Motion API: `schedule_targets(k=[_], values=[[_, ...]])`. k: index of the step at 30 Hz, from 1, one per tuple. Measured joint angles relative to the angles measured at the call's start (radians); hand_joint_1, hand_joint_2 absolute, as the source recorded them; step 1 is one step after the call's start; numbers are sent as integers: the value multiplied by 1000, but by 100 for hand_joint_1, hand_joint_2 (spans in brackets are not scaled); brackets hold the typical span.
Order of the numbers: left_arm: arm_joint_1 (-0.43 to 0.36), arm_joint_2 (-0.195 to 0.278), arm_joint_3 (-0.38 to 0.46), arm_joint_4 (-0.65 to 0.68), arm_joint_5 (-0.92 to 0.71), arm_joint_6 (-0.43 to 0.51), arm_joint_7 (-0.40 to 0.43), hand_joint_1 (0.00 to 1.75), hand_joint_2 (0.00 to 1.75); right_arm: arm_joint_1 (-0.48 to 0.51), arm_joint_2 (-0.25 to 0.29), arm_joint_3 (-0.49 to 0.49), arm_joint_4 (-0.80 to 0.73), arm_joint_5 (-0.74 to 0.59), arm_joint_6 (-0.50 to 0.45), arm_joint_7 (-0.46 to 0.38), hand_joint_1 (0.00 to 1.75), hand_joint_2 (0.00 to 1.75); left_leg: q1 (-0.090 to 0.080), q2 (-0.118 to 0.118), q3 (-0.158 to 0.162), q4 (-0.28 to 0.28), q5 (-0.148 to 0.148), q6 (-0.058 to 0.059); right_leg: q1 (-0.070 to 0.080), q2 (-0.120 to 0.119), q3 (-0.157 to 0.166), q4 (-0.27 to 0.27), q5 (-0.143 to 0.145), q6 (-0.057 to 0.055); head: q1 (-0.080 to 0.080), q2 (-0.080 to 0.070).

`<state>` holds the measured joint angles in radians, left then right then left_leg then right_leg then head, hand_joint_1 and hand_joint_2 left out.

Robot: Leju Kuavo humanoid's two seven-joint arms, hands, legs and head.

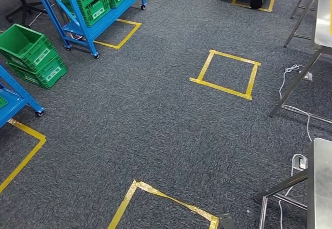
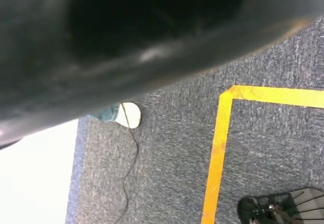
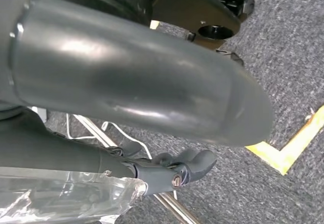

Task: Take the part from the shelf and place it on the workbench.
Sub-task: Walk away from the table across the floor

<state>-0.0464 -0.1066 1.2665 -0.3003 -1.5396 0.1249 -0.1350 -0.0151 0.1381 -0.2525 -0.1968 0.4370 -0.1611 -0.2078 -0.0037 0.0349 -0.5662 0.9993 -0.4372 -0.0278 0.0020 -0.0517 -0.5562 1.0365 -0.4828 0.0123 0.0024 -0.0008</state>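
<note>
Right now the right hand [image 3: 168, 171] is empty, low beside the workbench [image 1: 321, 182], risking a snag on its steel legs; the left hand's state is unclear.

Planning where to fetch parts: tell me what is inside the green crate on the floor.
The top green crate on the floor looks empty inside; it sits on another green crate, whose inside is covered.

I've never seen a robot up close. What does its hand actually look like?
In the right wrist view, the right hand has slim dark grey fingers with rounded tips and a small silver pin on one. Beside them is a thick, glossy grey rounded piece, probably its thumb. No cables or markings are visible on it.
</note>
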Motion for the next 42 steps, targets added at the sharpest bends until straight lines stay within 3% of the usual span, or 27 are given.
schedule_targets(k=[2, 4, 5, 7, 9, 10, 11, 12, 14, 16, 18, 19, 21, 23, 24, 25, 26, 28, 29, 31, 33, 35, 37, 39, 40, 41, 42], values=[[0, 0, 0, 1, -1, 0, 1, 0, 0, -1, 1, 0, 0, 1, 0, 0, 0, 0, -1, -9, 1, -11, 0, 8, 1, -11, 2, -5, -1, 10, 1, 0], [4, 0, 0, 1, -3, 0, 2, 0, 0, -2, 2, 0, 0, 2, 0, -1, 0, 0, 3, -21, 4, -17, 4, 19, -1, 1, -6, 15, -20, 21, 3, 0], [4, 0, 0, 1, -4, 0, 2, 0, 0, -2, 2, 0, 0, 3, 0, -2, 0, 0, 6, -26, 5, -20, 6, 24, -2, 14, -22, 51, -42, 26, 5, 0], [1, 0, 0, 2, -6, 1, 2, 0, 0, 1, 2, -1, 0, 4, 0, -1, 0, 0, 7, -39, 5, -20, 6, 30, -4, 39, -82, 178, -101, 32, 10, 0], [0, 0, 0, 2, -7, 1, 2, 0, 0, 4, 2, -2, 0, 4, 0, -1, 0, 0, 7, -54, 5, -19, 6, 32, -6, 46, -129, 268, -123, 35, 11, 0], [1, -1, 0, 3, -7, 1, 2, 0, 0, 4, 2, -3, 0, 4, 0, -1, 0, 0, 8, -62, 6, -19, 6, 32, -7, 47, -129, 260, -106, 36, 11, 0], [1, -2, 0, 4, -8, 1, 3, 0, 0, 5, 2, -4, 0, 4, 0, -1, 0, 0, 9, -71, 7, -18, 5, 30, -9, 50, -109, 214, -73, 37, 11, 0], [1, -3, 0, 5, -8, 0, 3, 0, 0, 4, 2, -5, 0, 4, 0, -1, 0, 0, 10, -80, 8, -17, 5, 27, -12, 59, -77, 144, -35, 38, 11, 0], [0, -3, 0, 6, -8, 0, 3, 0, 0, 2, 3, -5, 0, 5, 0, -1, 0, 0, 10, -97, 6, -11, 3, 16, -18, 89, -21, 30, 3, 38, 12, 0], [2, -1, 0, 6, -8, 0, 3, 0, 0, 1, 4, -6, 0, 5, 0, -1, 0, 0, 9, -108, 0, -10, 6, 3, -18, 102, -5, 2, 2, 30, 12, 0], [6, -2, 0, 7, -9, 1, 3, 0, 0, 2, 4, -6, 0, 5, -1, 0, 0, 0, 12, -112, -2, -12, 8, -7, -16, 90, -4, 1, 8, 15, 12, 0], [7, -2, 0, 8, -9, 1, 3, 0, 0, 2, 4, -6, 0, 6, -1, 0, 0, 0, 13, -102, -9, 1, -2, -12, -16, 84, -4, -1, 10, 8, 9, 0], [5, -4, 0, 9, -9, 1, 3, 0, 0, 2, 5, -7, 0, 6, -1, -1, 0, 0, 12, -70, -49, 87, -54, -18, -16, 68, -4, -5, 12, -3, 4, 0], [1, -4, 0, 10, -9, 1, 3, 0, 0, 4, 5, -7, 0, 6, -1, -1, 0, 0, 12, -52, -113, 222, -115, -22, -13, 50, -5, -5, 11, -8, 1, 0], [2, -4, 0, 10, -9, 0, 3, 0, 0, 5, 5, -7, 0, 6, -1, -1, 0, 0, 12, -49, -133, 266, -126, -23, -12, 41, -5, -5, 10, -9, 1, 0], [3, -4, 0, 10, -9, 0, 3, 0, 0, 5, 5, -7, 0, 7, -1, -1, 0, 0, 12, -48, -137, 275, -118, -22, -11, 34, -5, -5, 10, -9, 1, 0], [4, -4, 0, 10, -9, 0, 3, 0, 0, 4, 5, -7, 0, 7, -1, 0, 0, 0, 12, -46, -121, 244, -92, -20, -11, 27, -4, -5, 9, -9, 1, 0], [5, -4, 0, 10, -9, 1, 3, 0, 0, 3, 5, -7, 0, 7, -1, 0, 0, 0, 10, -25, -52, 111, -27, -15, -9, 15, -1, -4, 7, -6, 0, 0], [3, -4, 0, 10, -9, 1, 3, 0, 0, 2, 5, -7, 0, 7, -1, 0, 0, 0, 8, -13, -22, 51, -8, -11, -7, 9, 0, -3, 5, -2, 0, 0], [0, -5, 0, 10, -9, 1, 3, 0, 0, 2, 5, -7, 0, 9, -1, 0, 0, 0, 3, 1, 3, -4, -1, -3, -2, -2, 2, -4, 3, 8, 1, 0], [2, -6, 0, 11, -9, 2, 3, 0, 0, 1, 5, -7, 0, 12, -1, 0, 0, 0, 2, -12, 3, -11, 1, 8, -4, -9, 4, -7, 1, 19, 2, 0], [5, -7, 0, 11, -9, 3, 3, 0, 0, 0, 5, -7, 0, 13, -3, 0, 0, 0, 6, -23, 5, -16, 4, 20, -6, 10, -10, 24, -22, 31, 5, 0], [3, -8, 0, 11, -10, 4, 3, 0, 0, 2, 5, -7, 0, 14, -4, 0, 0, 0, 9, -34, 6, -17, 5, 29, -7, 38, -64, 139, -82, 38, 9, 0], [3, -7, 0, 11, -10, 4, 4, 0, 0, 4, 5, -7, 0, 14, -4, 0, 0, 0, 9, -49, 6, -17, 4, 32, -8, 46, -125, 262, -127, 40, 10, 0], [4, -8, 0, 11, -10, 5, 4, 0, 0, 5, 5, -7, 0, 15, -4, 0, 0, 0, 9, -57, 6, -16, 4, 32, -8, 47, -137, 279, -121, 41, 10, 0], [4, -8, 0, 11, -10, 5, 4, 0, 0, 6, 5, -7, 0, 15, -4, 0, 0, 0, 10, -67, 8, -16, 4, 32, -9, 48, -129, 255, -96, 40, 9, 0], [5, -9, 0, 11, -10, 4, 5, 0, 0, 6, 5, -7, 0, 15, -4, 0, 0, 0, 11, -76, 9, -15, 3, 30, -10, 53, -104, 197, -58, 40, 10, 0]])
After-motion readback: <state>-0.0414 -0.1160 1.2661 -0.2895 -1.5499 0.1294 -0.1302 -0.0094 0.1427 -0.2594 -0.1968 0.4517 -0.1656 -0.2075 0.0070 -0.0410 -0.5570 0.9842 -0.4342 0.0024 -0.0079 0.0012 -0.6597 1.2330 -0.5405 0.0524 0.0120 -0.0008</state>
